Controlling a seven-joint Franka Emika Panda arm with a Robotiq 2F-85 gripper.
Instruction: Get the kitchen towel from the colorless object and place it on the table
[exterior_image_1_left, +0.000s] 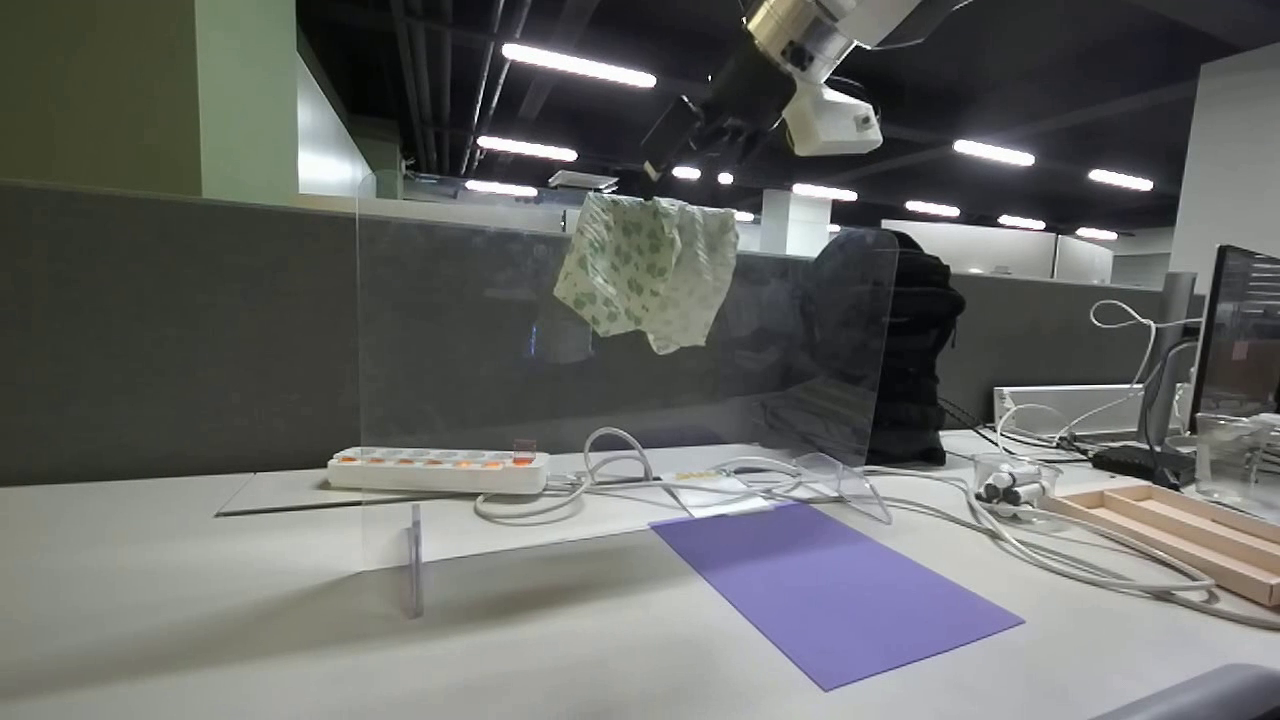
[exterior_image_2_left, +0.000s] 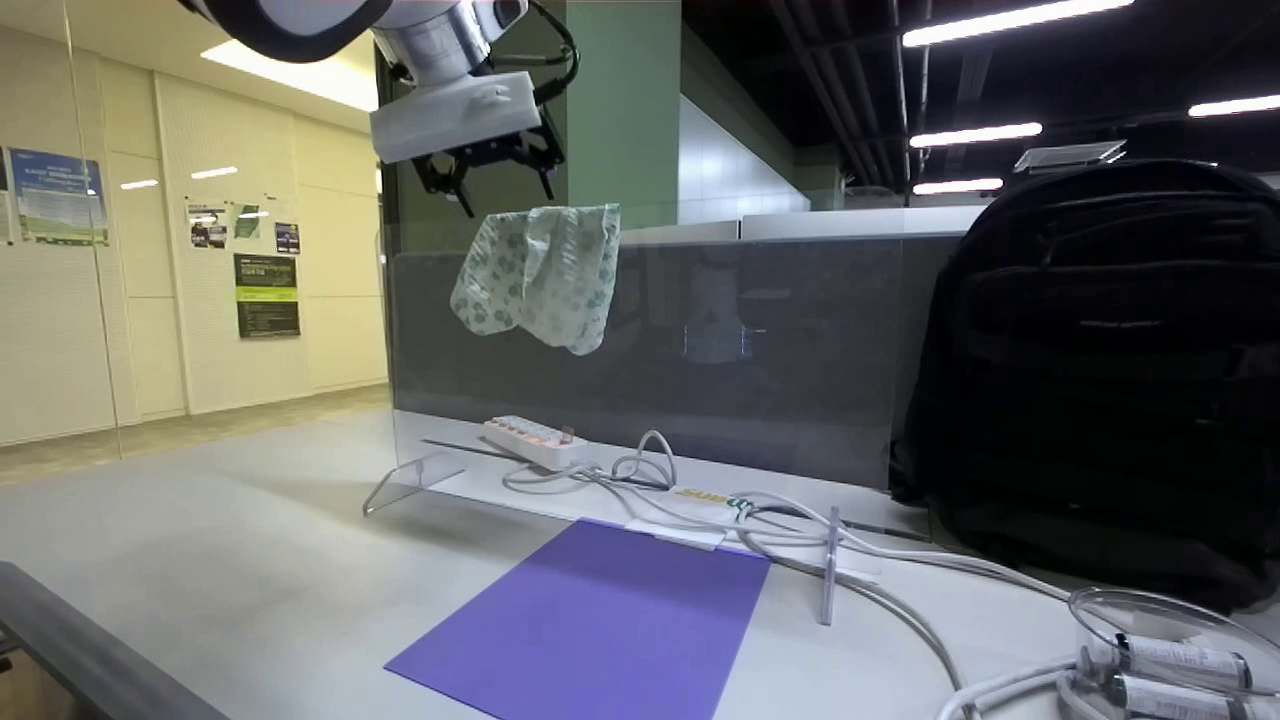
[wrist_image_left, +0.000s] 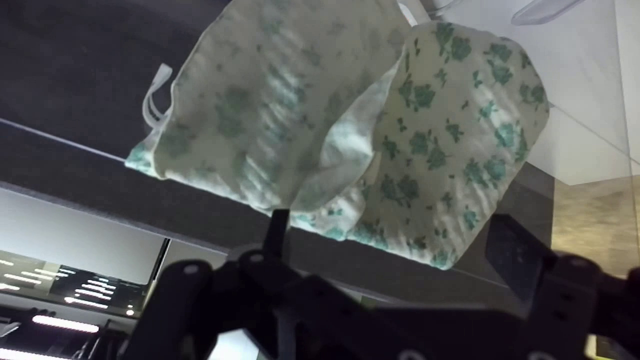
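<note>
The kitchen towel (exterior_image_1_left: 650, 265) is white with green leaf-like prints. It hangs folded over the top edge of the clear upright panel (exterior_image_1_left: 450, 380), the colorless object, which stands on the white table (exterior_image_1_left: 200, 620). In an exterior view the towel (exterior_image_2_left: 540, 270) hangs near one end of the panel (exterior_image_2_left: 800, 350). My gripper (exterior_image_1_left: 695, 160) is above the towel, pointing down at a slant; it also shows just over the towel's top in an exterior view (exterior_image_2_left: 509, 203). In the wrist view the gripper (wrist_image_left: 390, 220) has its fingers wide apart, with the towel (wrist_image_left: 435, 135) beyond them and nothing held.
A purple sheet (exterior_image_1_left: 830, 590) lies on the table in front of the panel. A white power strip (exterior_image_1_left: 440, 470) and loose cables (exterior_image_1_left: 620, 480) lie behind it. A black backpack (exterior_image_1_left: 910, 350), a cup of small bottles (exterior_image_1_left: 1012, 485) and a wooden tray (exterior_image_1_left: 1180, 530) stand to one side.
</note>
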